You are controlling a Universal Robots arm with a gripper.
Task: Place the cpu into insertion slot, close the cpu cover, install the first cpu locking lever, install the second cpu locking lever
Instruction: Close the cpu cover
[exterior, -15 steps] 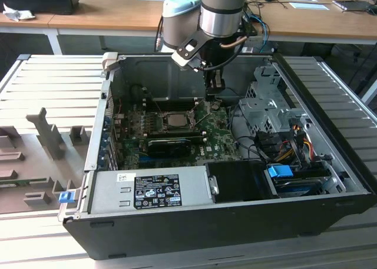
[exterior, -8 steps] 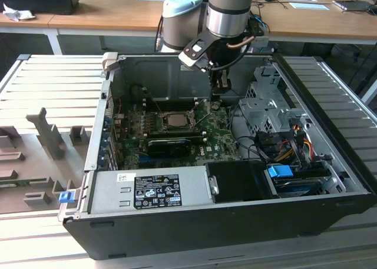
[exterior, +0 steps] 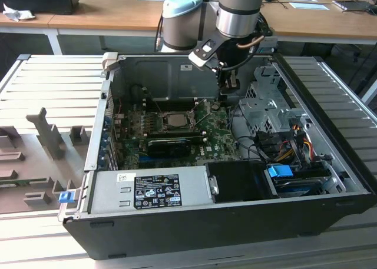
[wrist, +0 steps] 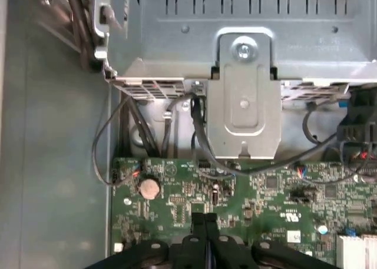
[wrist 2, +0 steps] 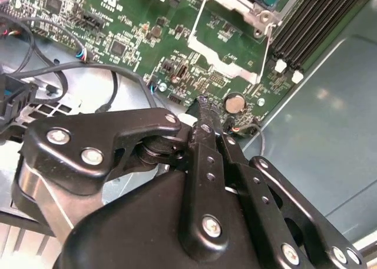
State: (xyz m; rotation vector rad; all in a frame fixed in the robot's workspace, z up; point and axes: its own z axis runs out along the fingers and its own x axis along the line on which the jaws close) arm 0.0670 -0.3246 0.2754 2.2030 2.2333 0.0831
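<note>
At the cpu (exterior: 175, 120): lies grey and flat inside the insertion slot (exterior: 156, 126), mid-motherboard (exterior: 218, 136), just behind the long black card (exterior: 171, 144) in the exterior view. Looks framed by the cpu cover (exterior: 189, 116), seemingly folded down over it; too small to tell whether fully flat.

Just to the exterior view's right of the slot: a thin wire locking lever (exterior: 199, 108) raised off the board, and a second lever (exterior: 205, 122) near it, neither latched. Same kind of wire (wrist 2: 196, 25) slanting across the green board in the second wrist view.

By judgement: chip placing and cover closing look done, first lever step in hand.

Further out, the gripper (exterior: 227, 95): hangs inside the case (exterior: 159, 75) near its back wall, apart from the slot. Pressed together in both wrist views (wrist 2: 203, 104) (wrist: 205, 217), pinching nothing, tips above the board close to the coin battery (wrist 2: 234, 103).

For the lever work: calls for fine aim at a thin, springy wire and a steady push under its catch; prone to slipping off narrow tips.
</note>
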